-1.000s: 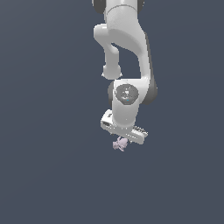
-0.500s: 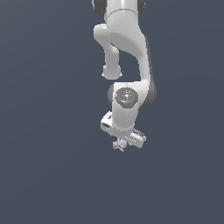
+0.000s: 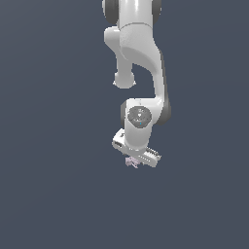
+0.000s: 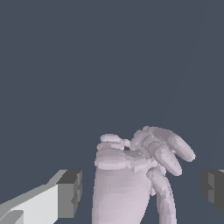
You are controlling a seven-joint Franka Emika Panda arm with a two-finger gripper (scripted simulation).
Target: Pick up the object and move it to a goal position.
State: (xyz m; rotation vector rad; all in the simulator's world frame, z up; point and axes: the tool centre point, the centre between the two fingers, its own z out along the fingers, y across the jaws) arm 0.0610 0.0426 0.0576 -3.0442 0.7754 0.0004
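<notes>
Uniform dark grey-blue ground [image 3: 53, 194]; pale pink-lilac object [image 3: 131, 162] appears to rest on it.

Glossy white, rounded robot arm of smooth moulded shells [image 3: 138, 44], built from fat tubular links with soft highlights. Dark grey bands at the joints, one showing as a dark rim beside the upper shoulder shells and another curving behind the lower elbow. Round grey disc cap [image 3: 139, 116] set into the wrist housing, dotted with small marks and a tiny teal speck near its lower edge. Short knob-like white stub ending in a rounded cap [image 3: 124, 80]. Flat white block-shaped hand [image 3: 137, 158] with ribbed grey edging along its lower side. White fingers tipped with boxy dark grey pads [image 4: 70, 194], plain and unmarked in the wrist view.
</notes>
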